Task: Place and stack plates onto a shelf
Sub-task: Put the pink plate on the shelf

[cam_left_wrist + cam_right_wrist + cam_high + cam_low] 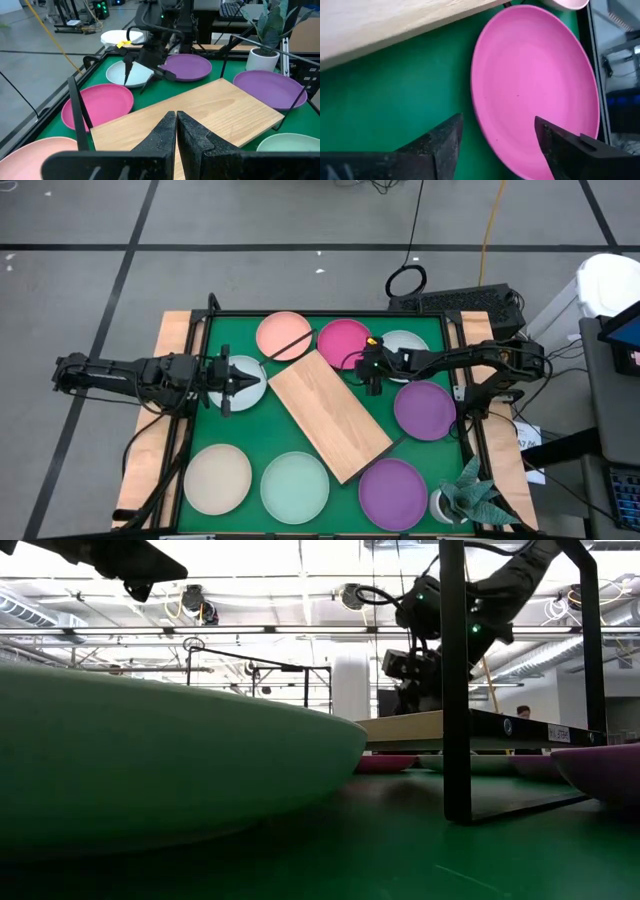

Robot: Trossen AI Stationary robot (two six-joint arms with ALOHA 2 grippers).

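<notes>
1. Right gripper (372,383) hangs over the near rim of the magenta plate (343,342), jaws spread wide and gripping nothing; in the right wrist view that magenta plate (535,85) fills the gap between the two dark fingers (437,145), its edge running right between them.
2. The shelf (328,414), a light wood board, lies slantwise across the middle of the green mat (420,480) on the counter, and its corner sits just beside the right jaws; nothing is on the board.
3. Left gripper (240,379) hovers over a pale blue plate (250,388) on its own side of the mat, jaws pressed together with nothing between them; the left wrist view shows its fingers (165,132) meeting tip to tip, pointing across the shelf (200,112).
4. Just past the left jaws to one side is the salmon pink plate (285,335), which lies next to the magenta one.
5. Beyond the right jaws, under that arm, a second pale blue plate (405,345) peeks out; the left wrist view shows it (127,75) beneath the right gripper (145,75).
6. Two purple plates lie on the right arm's side: one (425,409) close beside the arm, one (393,493) at the shelf's far end, well away from both jaws.
7. A beige plate (218,478) and a mint green plate (295,487) lie side by side, well apart from the left jaws.
8. A small potted plant (470,500) stands at the mat's corner by the lower purple plate.
</notes>
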